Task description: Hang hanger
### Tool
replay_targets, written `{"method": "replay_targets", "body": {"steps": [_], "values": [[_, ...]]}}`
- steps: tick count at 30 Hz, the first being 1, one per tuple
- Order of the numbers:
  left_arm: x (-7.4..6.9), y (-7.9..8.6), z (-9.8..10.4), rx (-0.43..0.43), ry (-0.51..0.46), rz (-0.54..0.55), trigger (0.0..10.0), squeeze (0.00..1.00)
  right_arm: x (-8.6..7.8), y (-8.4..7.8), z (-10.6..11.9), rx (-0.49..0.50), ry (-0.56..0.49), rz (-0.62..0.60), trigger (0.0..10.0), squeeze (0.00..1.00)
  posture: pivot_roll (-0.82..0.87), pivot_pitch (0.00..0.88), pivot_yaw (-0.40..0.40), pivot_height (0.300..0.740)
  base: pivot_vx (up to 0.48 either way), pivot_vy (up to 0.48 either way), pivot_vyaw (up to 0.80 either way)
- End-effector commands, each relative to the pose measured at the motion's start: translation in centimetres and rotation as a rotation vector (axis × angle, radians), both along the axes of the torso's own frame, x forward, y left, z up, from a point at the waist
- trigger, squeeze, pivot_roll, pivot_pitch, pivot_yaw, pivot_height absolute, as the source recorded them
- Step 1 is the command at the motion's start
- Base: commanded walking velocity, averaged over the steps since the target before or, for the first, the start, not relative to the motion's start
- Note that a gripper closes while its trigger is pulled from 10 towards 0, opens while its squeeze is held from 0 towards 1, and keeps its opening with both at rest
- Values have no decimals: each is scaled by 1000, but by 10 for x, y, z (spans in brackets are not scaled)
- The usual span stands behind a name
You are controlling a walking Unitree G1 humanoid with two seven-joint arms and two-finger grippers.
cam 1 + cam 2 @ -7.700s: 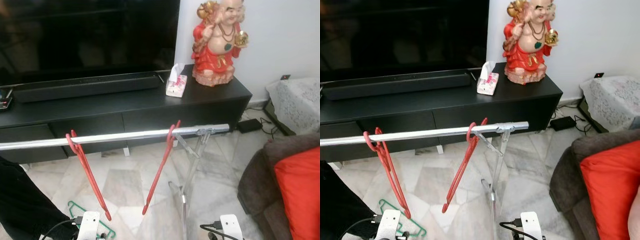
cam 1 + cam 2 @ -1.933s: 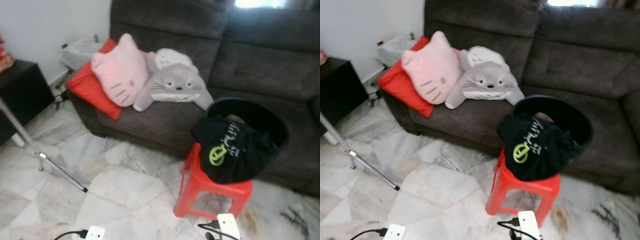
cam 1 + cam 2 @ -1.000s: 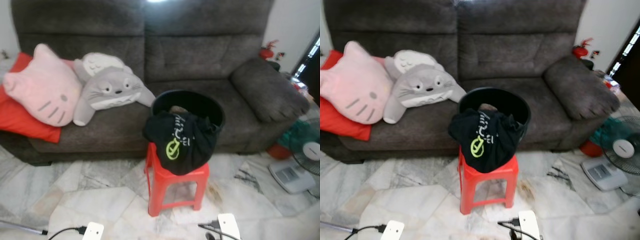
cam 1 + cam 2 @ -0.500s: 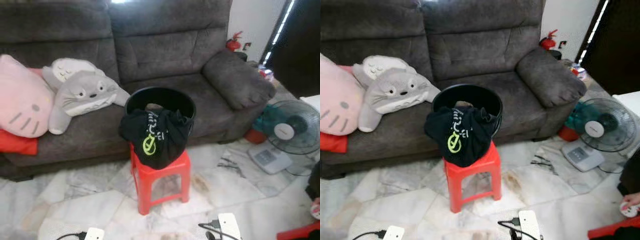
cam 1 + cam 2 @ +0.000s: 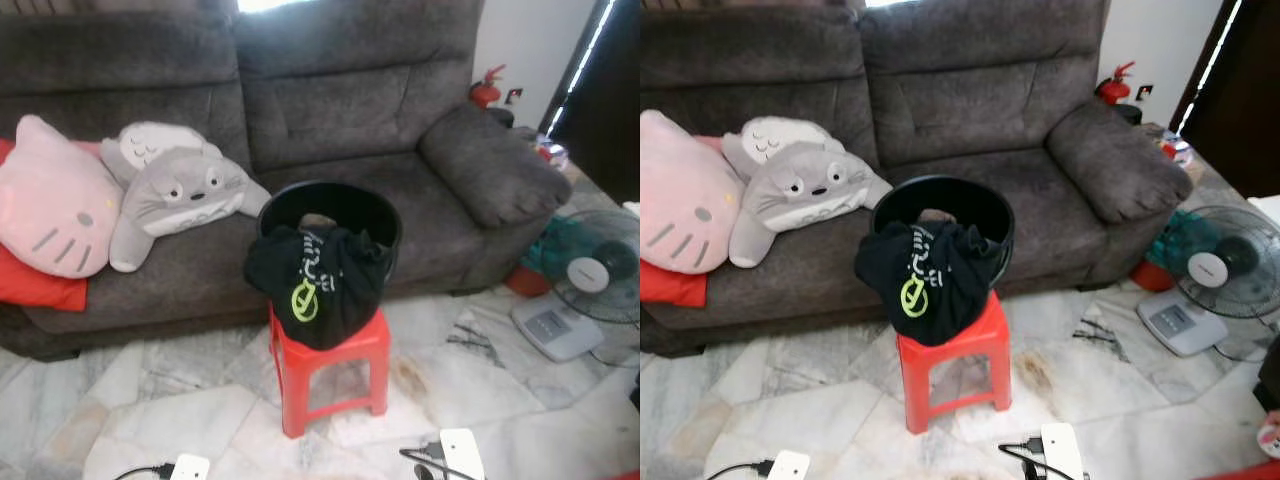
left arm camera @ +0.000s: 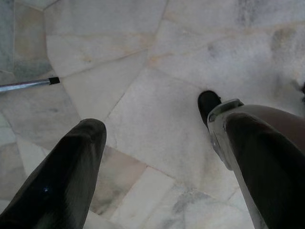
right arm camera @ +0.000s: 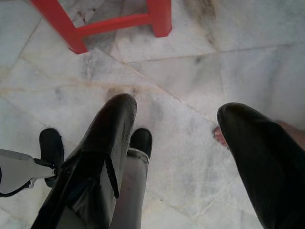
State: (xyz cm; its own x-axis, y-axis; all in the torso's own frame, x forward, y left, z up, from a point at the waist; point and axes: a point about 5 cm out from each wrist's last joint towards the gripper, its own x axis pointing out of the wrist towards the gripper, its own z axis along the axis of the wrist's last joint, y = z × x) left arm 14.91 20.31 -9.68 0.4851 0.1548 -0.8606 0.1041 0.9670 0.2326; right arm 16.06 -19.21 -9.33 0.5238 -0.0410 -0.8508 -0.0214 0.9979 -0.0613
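While the robot faced the grey sofa (image 5: 330, 110), no hanger could be made out anywhere before it, so where the task's thing lay could not be told from these pictures. A red stool (image 5: 330, 370) stood on the marble floor (image 5: 170, 410) just in front of the sofa, carrying a black basket (image 5: 330, 205) with a black garment (image 5: 315, 285) draped over its near rim. Two plush cushions, one pink (image 5: 50, 210) and one grey (image 5: 180, 195), rested on the left of the seat, and a fan (image 5: 600, 275) stood at the far right. Both arms hung low. The left gripper (image 6: 152, 157) had its jaws spread wide over bare floor and held nothing; the right gripper (image 7: 176, 157) was likewise wide open and empty, with a leg of the stool just beyond it. A hanger of the usual thin plastic kind would likely be light, stiff and a little slick, so the safest hold would probably be across the shoulder bar near the neck, leaving the hook free to slip over a rail. If one sat in the basket under the cloth, the soft garment could snag it.
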Motion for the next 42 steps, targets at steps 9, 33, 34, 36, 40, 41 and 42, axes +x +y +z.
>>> {"method": "replay_targets", "body": {"steps": [9, 33, 34, 36, 40, 41, 42], "values": [[1, -4, 0, 0, 1, -13, 10000, 0, 0, 0, 0, 3, -3, -9, 10000, 0, -77, 0, 5, 740, 347, 0, 0], [4, -5, 1, 10, -17, -23, 10000, 0, 15, -3, 12, -129, -209, 39, 10000, 0, -133, 46, -7, 740, 0, 0, 0], [4, -5, 1, 11, -18, -25, 10000, 0, 15, -2, 13, -109, -221, 31, 10000, 0, -134, 47, -7, 740, 0, 0, 0], [6, -6, 1, 10, -19, -29, 10000, 0, 16, 1, 14, -41, -246, 12, 10000, 0, -135, 47, -10, 740, 0, 0, 0], [8, -6, 2, 8, -27, -29, 10000, 0, 19, 5, 16, 15, -273, 27, 10000, 0, -142, 46, -14, 740, 0, 0, 0], [9, -6, 3, 9, -28, -29, 10000, 0, 20, 6, 16, 32, -283, 31, 10000, 0, -144, 46, -13, 740, 0, 0, 0], [9, -6, 3, 9, -28, -29, 10000, 0, 20, 6, 16, 32, -283, 31, 10000, 0, -144, 46, -13, 740, 0, 0, 0]]}}
